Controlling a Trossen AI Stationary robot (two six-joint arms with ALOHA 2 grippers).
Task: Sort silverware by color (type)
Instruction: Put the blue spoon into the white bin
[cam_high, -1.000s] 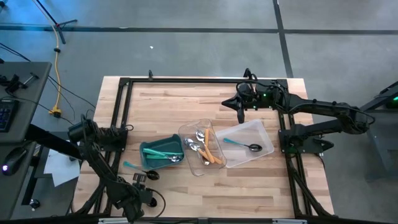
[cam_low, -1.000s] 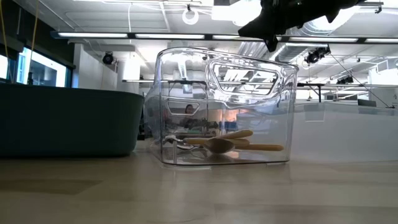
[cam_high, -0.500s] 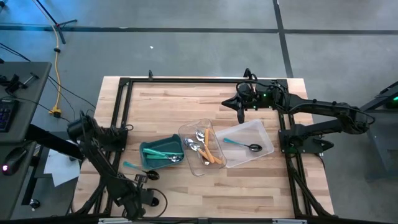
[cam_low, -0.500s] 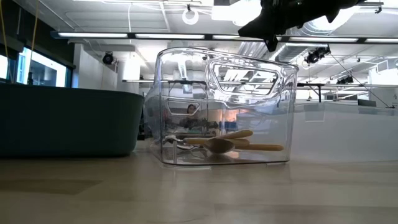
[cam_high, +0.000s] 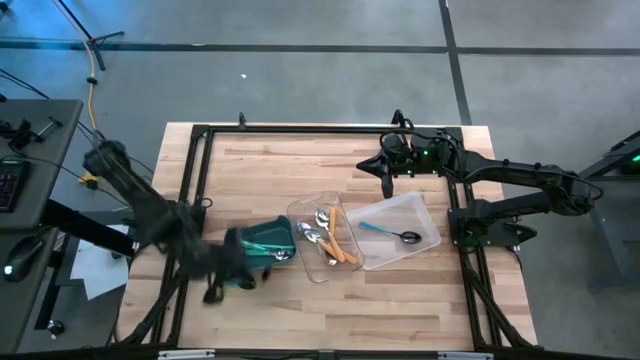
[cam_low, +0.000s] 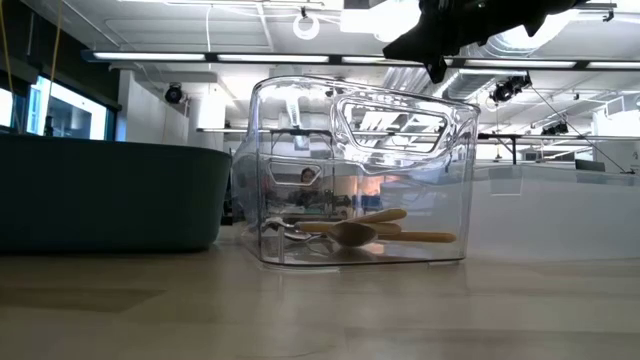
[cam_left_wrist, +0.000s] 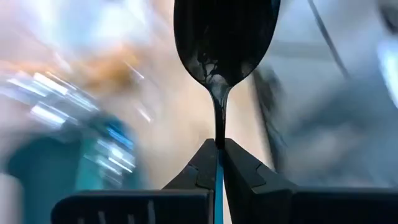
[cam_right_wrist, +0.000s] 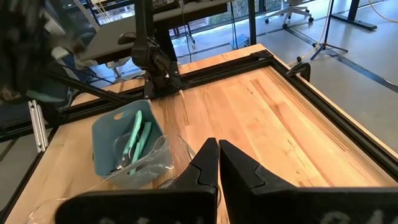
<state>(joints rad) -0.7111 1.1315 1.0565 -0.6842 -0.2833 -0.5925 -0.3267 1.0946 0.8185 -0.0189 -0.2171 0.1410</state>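
We've got the left gripper (cam_left_wrist: 218, 163) clenched on the black-headed teal spoon (cam_left_wrist: 224, 46) at the teal bin's (cam_high: 262, 240) 8 o'clock; keep it level, pass it to the right gripper for the clear tray on the right. Right gripper (cam_right_wrist: 217, 163) sits clenched at table's 1 o'clock.

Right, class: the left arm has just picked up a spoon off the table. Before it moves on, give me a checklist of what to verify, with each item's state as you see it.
1. Left gripper shut on the black-headed spoon: ok; the fingers pinch its teal handle just below the neck.
2. Spoon straight in the grip: ok in the left wrist view.
3. Teal bin, holding teal-handled spoons, close to the left arm: ok.
4. Left arm's exact place over the bin: cannot tell; it is blurred in the high view.
5. Right gripper shut and waiting at the table's far side: ok.
6. Middle clear tray, with orange-handled spoons, out of the left arm's way: cannot tell.
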